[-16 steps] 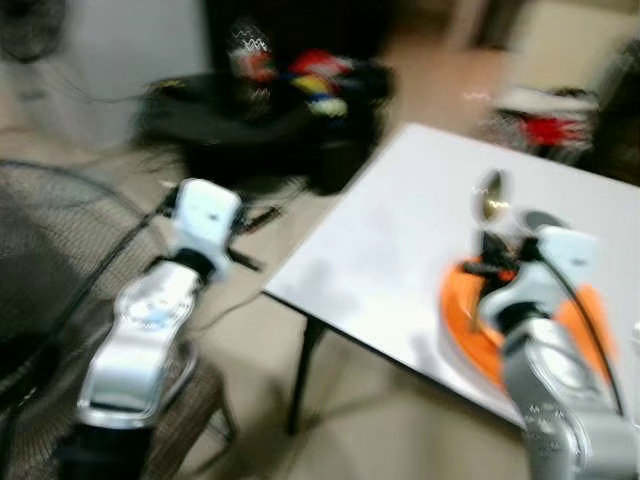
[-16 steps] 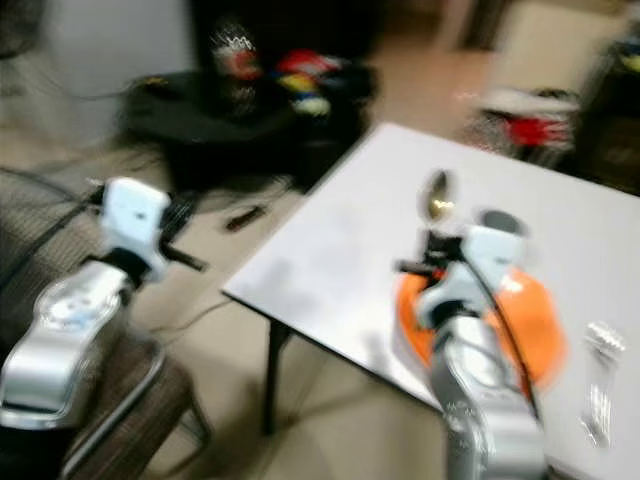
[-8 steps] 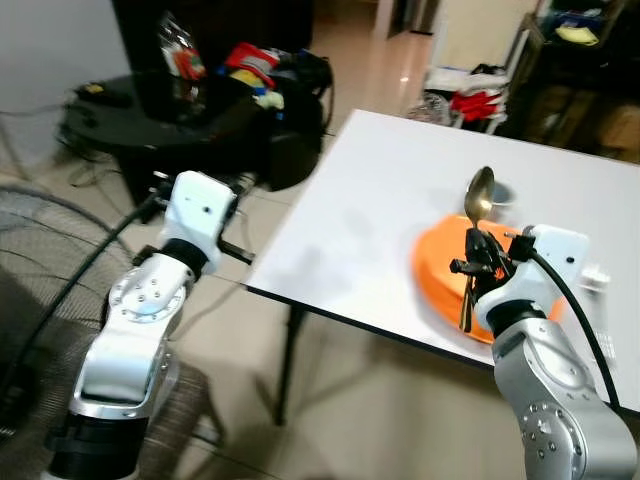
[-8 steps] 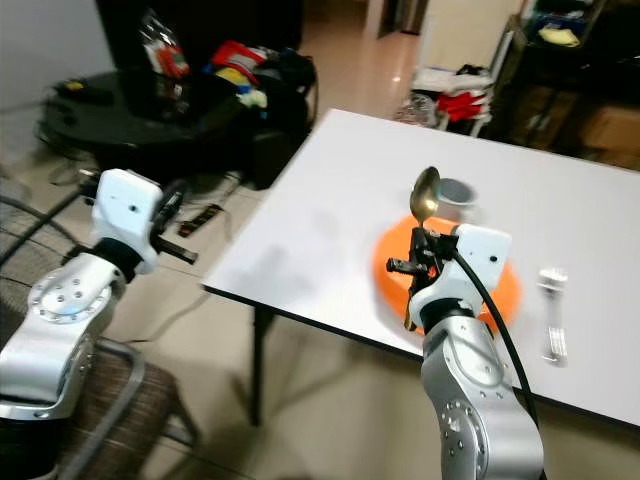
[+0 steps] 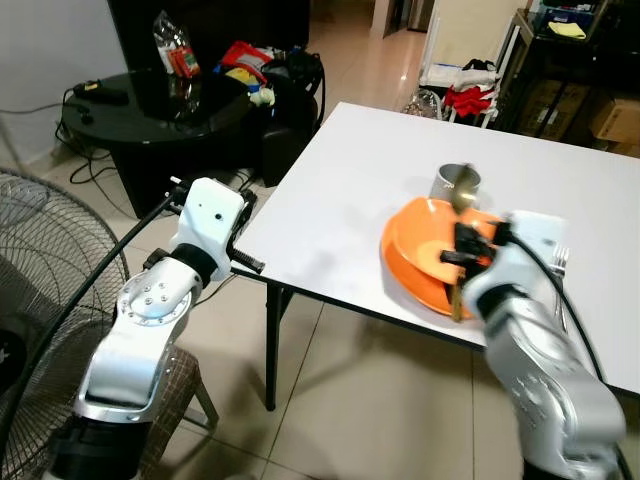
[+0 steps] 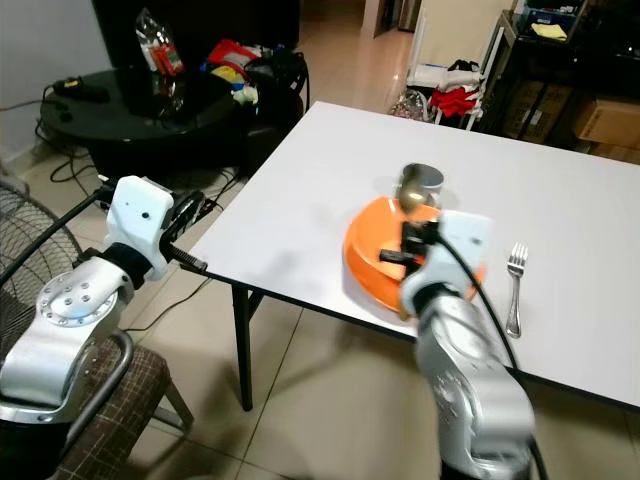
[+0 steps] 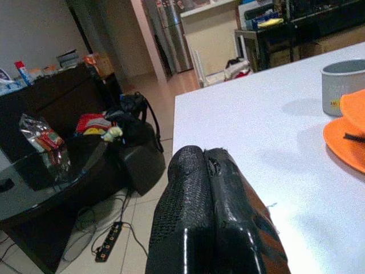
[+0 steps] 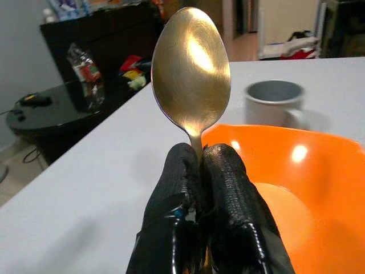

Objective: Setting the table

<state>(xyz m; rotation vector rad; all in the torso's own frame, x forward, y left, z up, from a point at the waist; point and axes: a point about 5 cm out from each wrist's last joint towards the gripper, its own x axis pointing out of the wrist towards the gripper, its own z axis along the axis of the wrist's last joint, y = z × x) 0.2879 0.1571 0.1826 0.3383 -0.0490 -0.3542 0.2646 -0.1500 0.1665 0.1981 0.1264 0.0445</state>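
Observation:
My right gripper (image 8: 198,155) is shut on the handle of a gold spoon (image 8: 191,68), which stands upright. It hangs over the near part of an orange plate (image 6: 368,268) on the white table (image 6: 300,190). A grey metal cup (image 8: 272,100) stands just behind the plate. To the plate's right lies a silver fork (image 6: 514,290). My left gripper (image 7: 206,157) is shut on nothing and hovers at the table's near left corner, well above the tabletop.
A round black side table (image 5: 150,105) with bags and snack packets stands at the far left. A standing fan (image 5: 35,270) is close on my left. A woven chair seat (image 6: 115,400) lies under my left arm. Dark shelves with boxes (image 5: 575,100) stand behind the table.
The camera has swung and steadied, so the table sits further left and the blur has gone. My right gripper, still holding the spoon, has come in over the plate toward the cup.

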